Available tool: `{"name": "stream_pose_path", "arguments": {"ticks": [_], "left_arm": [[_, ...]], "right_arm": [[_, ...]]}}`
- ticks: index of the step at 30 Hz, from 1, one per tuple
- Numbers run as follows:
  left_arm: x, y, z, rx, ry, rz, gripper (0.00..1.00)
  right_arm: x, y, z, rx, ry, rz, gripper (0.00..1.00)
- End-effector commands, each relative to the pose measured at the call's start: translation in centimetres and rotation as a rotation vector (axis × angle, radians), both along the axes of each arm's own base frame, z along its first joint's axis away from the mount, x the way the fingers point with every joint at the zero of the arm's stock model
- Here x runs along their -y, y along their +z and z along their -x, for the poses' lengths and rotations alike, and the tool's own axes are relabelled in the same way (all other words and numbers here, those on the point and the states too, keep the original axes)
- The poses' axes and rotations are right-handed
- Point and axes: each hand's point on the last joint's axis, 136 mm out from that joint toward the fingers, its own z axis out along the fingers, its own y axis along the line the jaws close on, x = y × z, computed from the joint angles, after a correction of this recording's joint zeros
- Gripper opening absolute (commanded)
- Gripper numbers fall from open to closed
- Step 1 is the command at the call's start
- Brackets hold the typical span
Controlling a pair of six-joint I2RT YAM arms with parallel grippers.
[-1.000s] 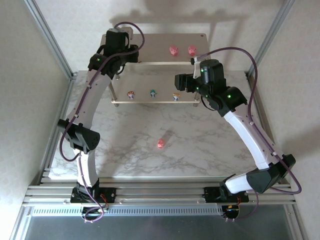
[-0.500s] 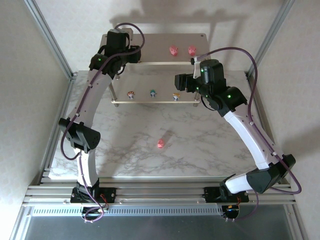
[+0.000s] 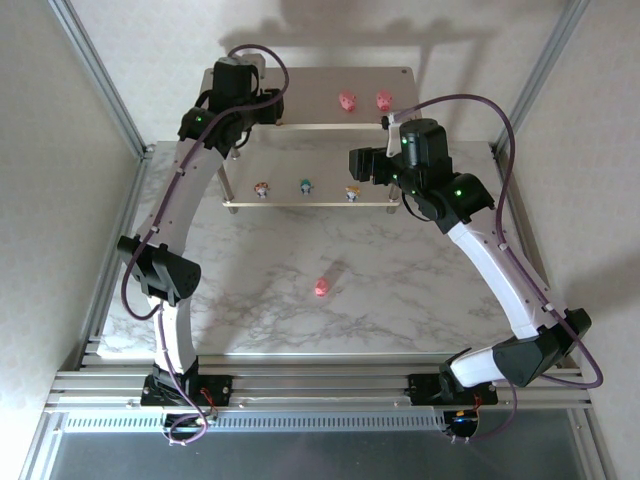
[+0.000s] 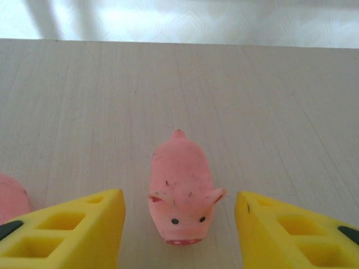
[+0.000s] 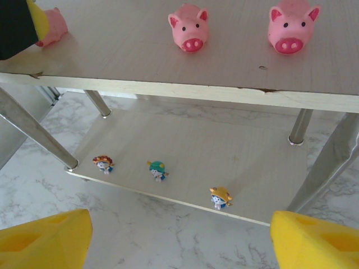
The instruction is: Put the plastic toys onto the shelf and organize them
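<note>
My left gripper point(image 4: 179, 194) hangs low over the left part of the shelf's top board point(image 3: 310, 78). Its yellow jaws are open around a pink pig point(image 4: 180, 190), with a gap on each side. A second pig point(image 4: 10, 197) peeks in at the left edge. Two more pigs point(image 5: 189, 27) point(image 5: 291, 28) stand further right on the top board. Three small figurines, topped dark red point(image 5: 103, 163), teal point(image 5: 157, 169) and orange point(image 5: 220, 197), line the lower board point(image 5: 185, 140). One pig point(image 3: 322, 287) lies on the marble table. My right gripper point(image 5: 179, 241) is open and empty in front of the shelf.
The shelf's thin silver legs point(image 5: 33, 131) point(image 5: 325, 162) stand at its corners. The marble tabletop point(image 3: 400, 290) spreads in front of the shelf. Aluminium frame posts point(image 3: 95, 70) rise at the table's back corners.
The left jaws have opened and let go of the pig, which now stands free on the top board. The right arm has not moved.
</note>
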Motion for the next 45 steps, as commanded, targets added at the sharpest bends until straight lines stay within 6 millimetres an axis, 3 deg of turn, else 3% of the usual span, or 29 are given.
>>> {"name": "stream_pose_path", "arguments": {"ticks": [1, 5, 8, 12, 15, 18, 22, 25, 28, 31, 38, 45], "left_arm": [[-0.3, 3.8, 1.0, 0.092, -0.007, 0.055, 0.57], [-0.4, 6.1, 1.8, 0.144, -0.014, 0.085, 0.57], [-0.7, 9.2, 3.2, 0.219, -0.013, 0.114, 0.56], [-2.0, 14.6, 6.8, 0.352, -0.004, 0.144, 0.56], [-3.6, 15.9, 9.6, 0.381, 0.024, 0.119, 0.56], [-5.9, 13.4, 11.9, 0.338, 0.1, 0.061, 0.57], [-7.7, 7.1, 14.9, 0.267, 0.145, 0.042, 0.58], [-8.2, 2.6, 16.7, 0.197, 0.144, 0.05, 0.58], [-8.2, -0.5, 17.9, 0.139, 0.128, 0.053, 0.59], [-8.3, -1.9, 18.6, 0.122, 0.118, 0.059, 0.6], [-8.6, -2.5, 18.9, 0.128, 0.104, 0.061, 0.61], [-9.1, -3.1, 18.7, 0.123, 0.101, 0.053, 0.62]], "right_arm": [[0.3, 1.1, 0.0, 0.025, -0.013, -0.026, 0.83], [0.5, 0.9, 0.2, 0.02, -0.016, -0.022, 0.83], [0.5, 0.3, 0.6, -0.004, -0.011, -0.018, 0.82], [0.7, -2.5, 1.7, -0.092, -0.007, -0.003, 0.78], [0.4, -5.7, 3.3, -0.189, -0.012, 0.005, 0.78], [-1.2, -10.5, 5.7, -0.315, -0.001, 0.02, 0.78], [-3.5, -18.3, 9.8, -0.505, -0.007, 0.051, 0.78], [-5.0, -22.2, 12.1, -0.596, -0.03, 0.065, 0.79], [-6.5, -24.7, 13.4, -0.647, -0.041, 0.086, 0.8], [-7.5, -26.6, 13.8, -0.694, -0.056, 0.112, 0.81], [-9.1, -30.7, 13.8, -0.786, -0.069, 0.159, 0.75], [-10.3, -32.3, 13.1, -0.815, -0.059, 0.216, 0.71]]}}
